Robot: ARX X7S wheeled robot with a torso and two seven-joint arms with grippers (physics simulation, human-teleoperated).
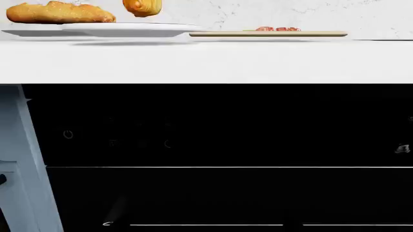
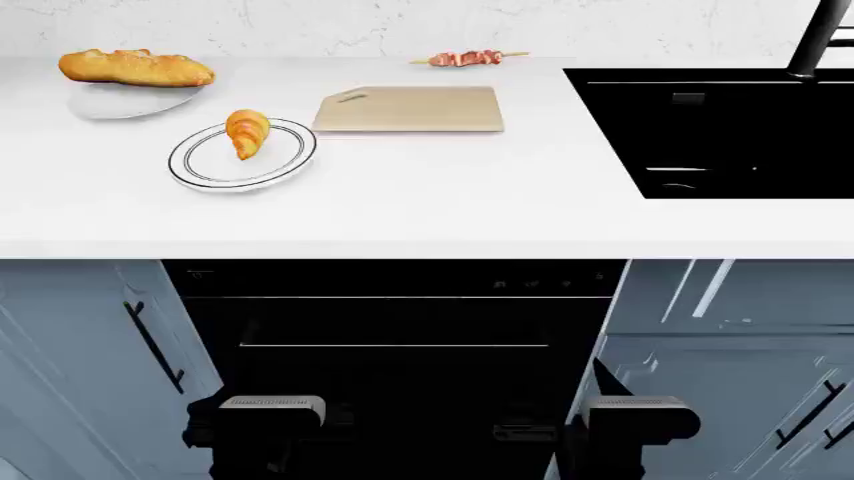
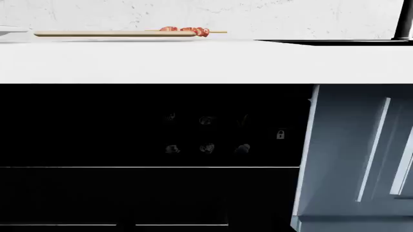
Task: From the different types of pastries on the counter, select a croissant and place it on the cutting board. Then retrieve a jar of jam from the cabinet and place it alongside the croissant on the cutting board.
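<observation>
Croissant, small golden-orange ridged crescent [image 2: 247, 132], sits on your black-ringed white plate [image 2: 200, 170], beside the tan wooden cutting board [image 2: 427, 112]; likely light and flaky, so pinch its thick middle gently; either end effector's opening can't be told

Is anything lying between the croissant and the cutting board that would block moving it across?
Nothing visible does. The croissant sits on a black-ringed plate just left of the cutting board, with only bare counter between them. The skewer lies behind the board, off that path.
</observation>
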